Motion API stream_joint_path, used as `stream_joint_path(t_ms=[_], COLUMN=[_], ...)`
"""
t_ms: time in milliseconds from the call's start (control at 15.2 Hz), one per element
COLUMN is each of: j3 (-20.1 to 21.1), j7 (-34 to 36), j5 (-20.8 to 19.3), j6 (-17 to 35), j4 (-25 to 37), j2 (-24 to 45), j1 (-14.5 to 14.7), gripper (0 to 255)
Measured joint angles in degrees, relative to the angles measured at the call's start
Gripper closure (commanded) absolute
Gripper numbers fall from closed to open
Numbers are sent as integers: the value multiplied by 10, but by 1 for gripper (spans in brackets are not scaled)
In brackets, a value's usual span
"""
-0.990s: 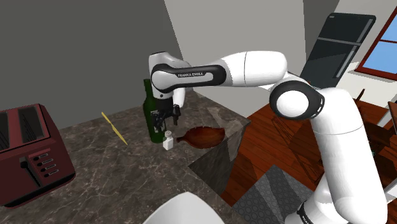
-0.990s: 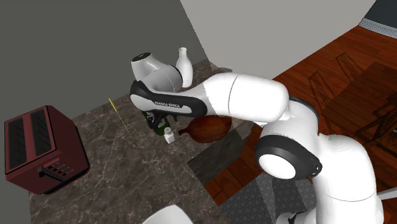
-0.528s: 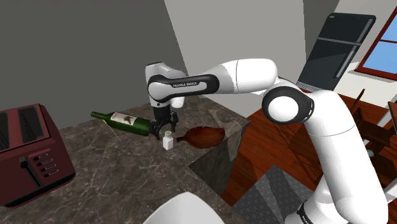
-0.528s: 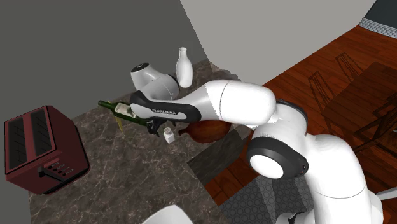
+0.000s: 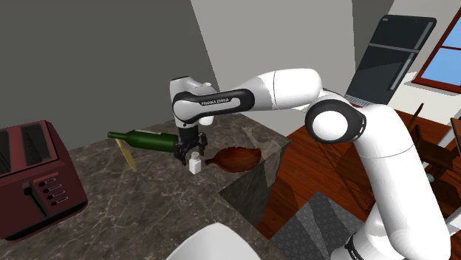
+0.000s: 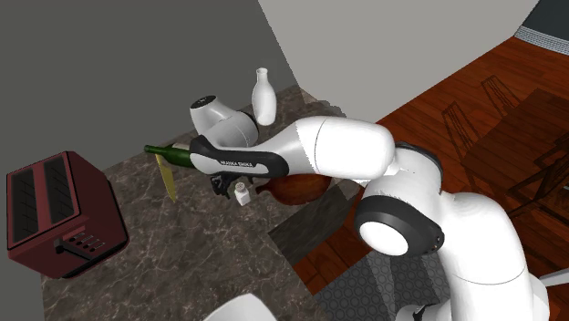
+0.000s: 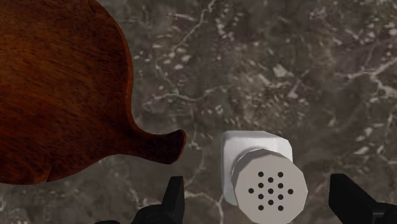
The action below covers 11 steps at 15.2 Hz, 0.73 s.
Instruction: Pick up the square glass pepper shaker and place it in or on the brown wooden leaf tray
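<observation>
Shoulder view: a dark marbled bench (image 5: pixel 148 199) is seen, a red toaster (image 5: pixel 33 177) standing well apart at 9 o'clock. A green bottle (image 5: pixel 144 138) lies on its side. The brown leaf tray (image 5: pixel 238 157) is set at 3 o'clock of the white pepper shaker (image 5: pixel 194 162), just beside it, so a short carry is judged. The shaker stands upright; the claw (image 5: pixel 188 150) is spread around it, untouched, lined up for closing.
</observation>
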Motion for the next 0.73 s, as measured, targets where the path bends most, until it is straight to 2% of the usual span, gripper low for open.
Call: stream_joint_path(t_ms=[66, 726], j3=[0, 0], j7=[0, 0], j5=[0, 0], j6=[0, 0], j4=[0, 0], j2=[0, 0], j1=[0, 0], gripper=[255, 255])
